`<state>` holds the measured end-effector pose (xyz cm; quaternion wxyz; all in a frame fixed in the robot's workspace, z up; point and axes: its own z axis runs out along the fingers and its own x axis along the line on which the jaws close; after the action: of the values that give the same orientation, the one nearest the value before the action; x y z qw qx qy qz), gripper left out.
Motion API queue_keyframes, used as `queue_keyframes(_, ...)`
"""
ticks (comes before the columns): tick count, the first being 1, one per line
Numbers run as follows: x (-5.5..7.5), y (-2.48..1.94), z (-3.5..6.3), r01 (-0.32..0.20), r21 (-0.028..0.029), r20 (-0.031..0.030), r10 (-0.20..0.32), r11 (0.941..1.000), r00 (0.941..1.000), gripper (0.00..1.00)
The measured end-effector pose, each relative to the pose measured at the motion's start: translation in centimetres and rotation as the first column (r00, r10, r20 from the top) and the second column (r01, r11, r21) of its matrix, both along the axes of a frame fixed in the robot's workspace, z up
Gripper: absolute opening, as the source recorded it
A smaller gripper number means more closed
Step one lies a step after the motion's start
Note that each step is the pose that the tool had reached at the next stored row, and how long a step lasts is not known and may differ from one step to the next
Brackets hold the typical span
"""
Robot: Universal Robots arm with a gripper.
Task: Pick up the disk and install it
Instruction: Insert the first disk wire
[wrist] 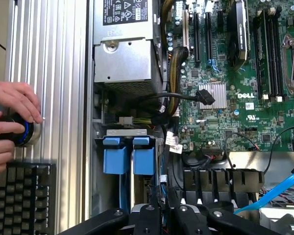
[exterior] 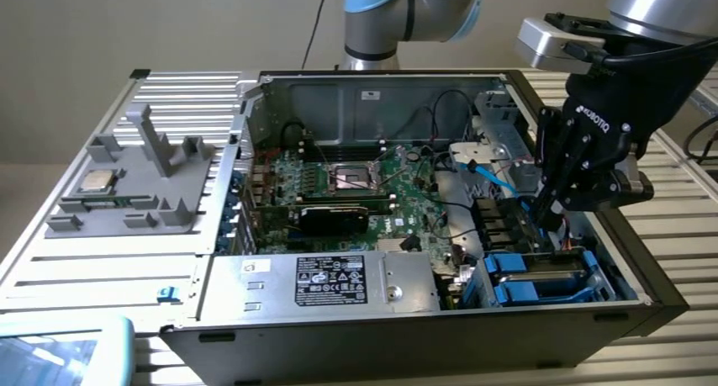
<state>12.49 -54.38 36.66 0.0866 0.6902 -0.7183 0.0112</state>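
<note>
The disk (exterior: 536, 278) sits in the drive bay at the front corner of the open computer case (exterior: 628, 260), on the exterior view's right. Its blue plastic frame (wrist: 143, 156) shows beside a second blue tab. My gripper (exterior: 546, 219) hangs fingers-down just above and behind that bay, over black cable connectors. The fingers stand close together on a cable connector. In the wrist view the gripper (wrist: 169, 218) has its black linkages drawn in next to the blue frame, without clear contact.
A silver power supply (exterior: 331, 281) with a black label lies beside the bay. The green motherboard (exterior: 371, 193) and loose cables fill the case. A grey fixture (exterior: 146, 176) holds a CPU chip (exterior: 96, 182). A person's hands (wrist: 12, 105) rest on a knob beside a keyboard (wrist: 22, 196).
</note>
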Motion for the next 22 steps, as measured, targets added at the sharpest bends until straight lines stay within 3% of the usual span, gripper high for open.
queue_keyframes(6,-0.13,-0.01,-0.01,0.000,0.0003,0.0021,0.000,1.0000,1.0000,0.16)
queue_keyframes(9,-0.34,-0.02,0.00,0.000,0.0006,0.0151,0.000,1.0000,0.9999,0.16)
queue_keyframes(12,-0.43,-0.04,0.01,0.000,0.0054,0.0307,0.000,1.0000,0.9995,0.16)
queue_keyframes(18,-0.59,-0.18,0.02,0.000,0.0146,0.0397,0.000,0.9999,0.9992,0.16)
queue_keyframes(22,-0.63,-0.22,0.02,0.000,0.0154,0.0423,0.000,0.9999,0.9991,0.16)
